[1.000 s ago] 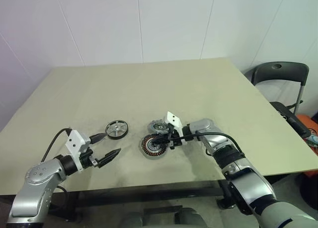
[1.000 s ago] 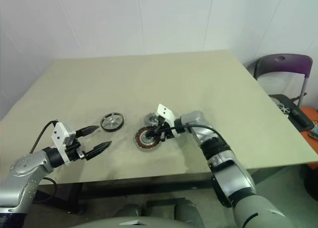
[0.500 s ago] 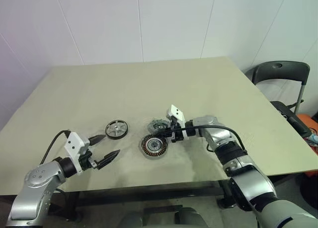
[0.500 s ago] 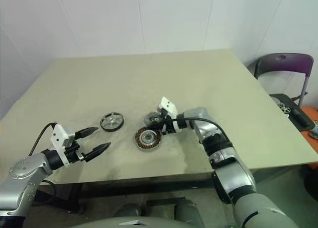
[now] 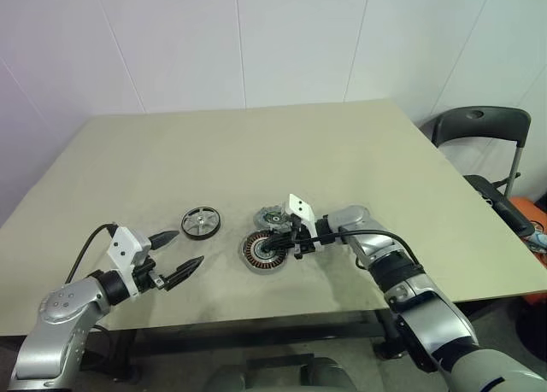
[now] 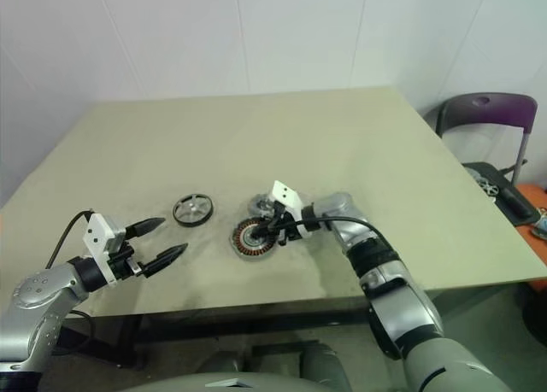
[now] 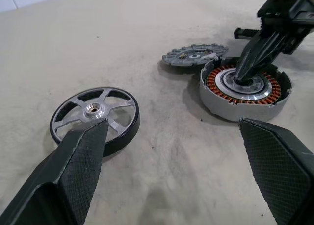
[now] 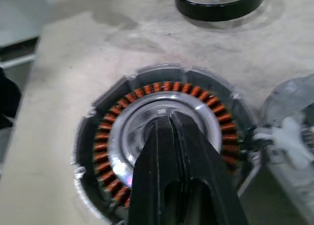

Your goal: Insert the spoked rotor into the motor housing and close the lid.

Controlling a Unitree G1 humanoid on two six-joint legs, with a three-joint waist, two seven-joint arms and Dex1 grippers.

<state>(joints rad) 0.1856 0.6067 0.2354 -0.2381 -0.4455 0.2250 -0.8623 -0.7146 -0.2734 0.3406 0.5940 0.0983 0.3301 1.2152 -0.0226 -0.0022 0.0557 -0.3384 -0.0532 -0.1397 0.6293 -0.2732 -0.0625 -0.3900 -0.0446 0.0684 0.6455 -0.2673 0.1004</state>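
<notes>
The spoked rotor [image 5: 201, 222], a dark-rimmed wheel with silver spokes, lies flat on the table to the left of the motor housing [image 5: 263, 251]. The housing is a grey cup with copper windings around a silver centre. Just behind it lies the notched grey lid [image 5: 272, 215]. My right gripper [image 5: 273, 243] is shut, and its tips point down onto the housing's silver centre [image 8: 147, 122]. My left gripper [image 5: 188, 248] hovers open near the table's front left, short of the rotor [image 7: 95, 118], with nothing between its fingers.
The beige table [image 5: 256, 144] has a white wall behind it. A dark chair [image 5: 479, 123] stands past the table's right edge, with dark objects on the floor beside it.
My shut right gripper drew back from the housing towards the lid half a second ago and has come back onto the housing's centre. The left gripper and the parts stayed put.
</notes>
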